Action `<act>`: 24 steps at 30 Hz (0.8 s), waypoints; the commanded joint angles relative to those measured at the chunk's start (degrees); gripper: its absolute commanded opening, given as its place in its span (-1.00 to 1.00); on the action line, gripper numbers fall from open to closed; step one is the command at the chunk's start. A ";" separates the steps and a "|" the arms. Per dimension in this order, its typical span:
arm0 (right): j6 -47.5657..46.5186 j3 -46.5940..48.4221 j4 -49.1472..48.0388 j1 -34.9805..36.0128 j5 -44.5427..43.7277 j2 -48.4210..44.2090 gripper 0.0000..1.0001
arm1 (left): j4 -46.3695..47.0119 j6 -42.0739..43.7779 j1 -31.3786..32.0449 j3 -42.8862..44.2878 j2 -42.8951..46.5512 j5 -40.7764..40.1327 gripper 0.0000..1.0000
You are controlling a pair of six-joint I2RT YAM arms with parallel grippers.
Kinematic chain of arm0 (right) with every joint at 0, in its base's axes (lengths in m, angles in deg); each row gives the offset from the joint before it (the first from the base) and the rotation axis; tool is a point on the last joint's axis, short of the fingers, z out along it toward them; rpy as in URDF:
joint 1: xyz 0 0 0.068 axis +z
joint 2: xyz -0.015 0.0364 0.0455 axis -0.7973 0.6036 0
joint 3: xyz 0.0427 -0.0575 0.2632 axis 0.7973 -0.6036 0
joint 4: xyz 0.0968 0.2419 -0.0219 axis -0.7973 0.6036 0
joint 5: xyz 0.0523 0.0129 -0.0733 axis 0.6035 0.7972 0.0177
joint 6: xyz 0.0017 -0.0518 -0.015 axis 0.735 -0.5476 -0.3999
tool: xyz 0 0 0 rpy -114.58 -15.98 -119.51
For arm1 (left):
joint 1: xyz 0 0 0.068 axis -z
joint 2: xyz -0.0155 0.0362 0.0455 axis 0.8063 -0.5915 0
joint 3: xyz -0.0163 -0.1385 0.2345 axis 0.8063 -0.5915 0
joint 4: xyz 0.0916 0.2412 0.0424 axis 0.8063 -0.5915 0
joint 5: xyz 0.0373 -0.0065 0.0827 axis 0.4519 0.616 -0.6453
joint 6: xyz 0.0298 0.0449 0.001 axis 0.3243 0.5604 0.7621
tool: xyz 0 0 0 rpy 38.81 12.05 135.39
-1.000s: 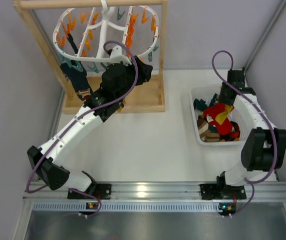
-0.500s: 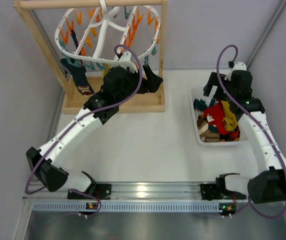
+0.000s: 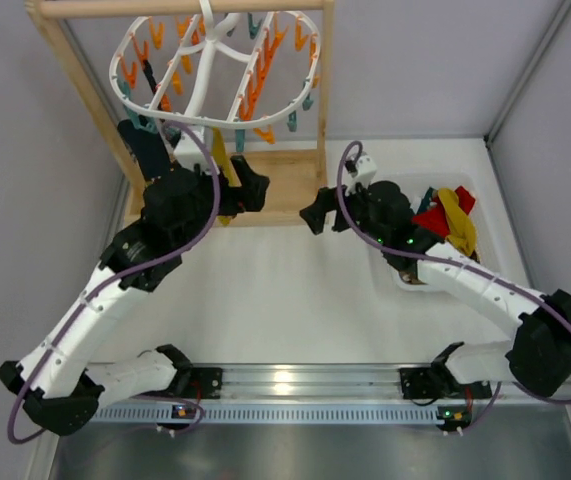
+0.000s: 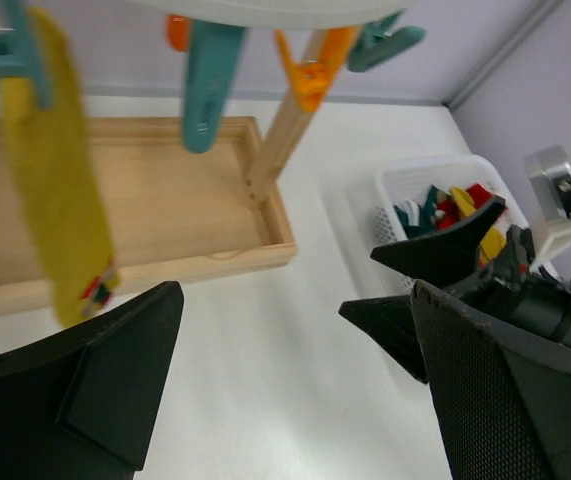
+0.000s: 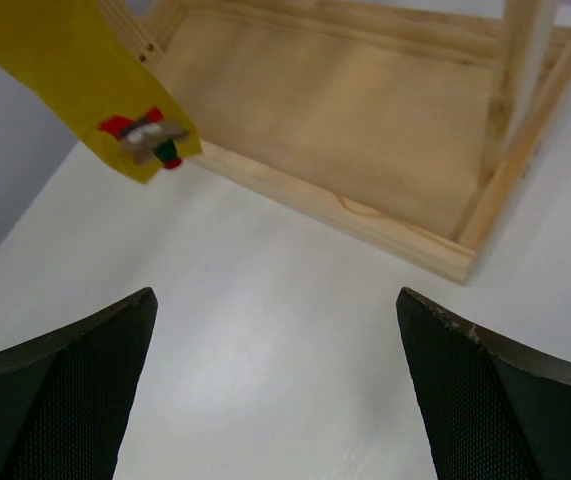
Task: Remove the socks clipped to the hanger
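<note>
The wooden frame (image 3: 290,196) fills the far left corner, with the hanger (image 3: 203,80) and a yellow sock (image 4: 55,200) hanging low inside it. A white basket (image 4: 393,200) takes the right edge. In the gap between stand the left gripper (image 3: 255,187) and right gripper (image 3: 311,212), both spread wide; the near edge is free.

white table (image 3: 295,300) carrying wooden frame base (image 3: 285,185) at back left, white basket (image 4: 393,195) sitting on right side

Your left gripper (image 3: 249,190) sits upper centre-left, jaws wide; your right gripper (image 3: 317,213) (jaws wide too) faces it from centre frame.
</note>
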 commanded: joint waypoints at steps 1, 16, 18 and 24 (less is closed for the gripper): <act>-0.76 1.68 -16.95 9.41 -9.61 2.63 0.99 | -8.95 1.16 0.00 -1.13 6.05 -13.04 0.98; -13.16 34.18 -23.75 29.93 -44.95 41.01 0.99 | -29.37 -3.33 -0.18 2.21 18.54 -35.57 0.98; -14.03 40.60 -22.16 29.93 -48.64 44.37 0.99 | -30.60 -2.81 -0.18 2.30 19.43 -35.40 0.98; -22.74 54.06 -22.33 29.05 -56.21 57.56 0.99 | -30.96 -1.13 -0.18 -0.95 21.63 -33.29 0.98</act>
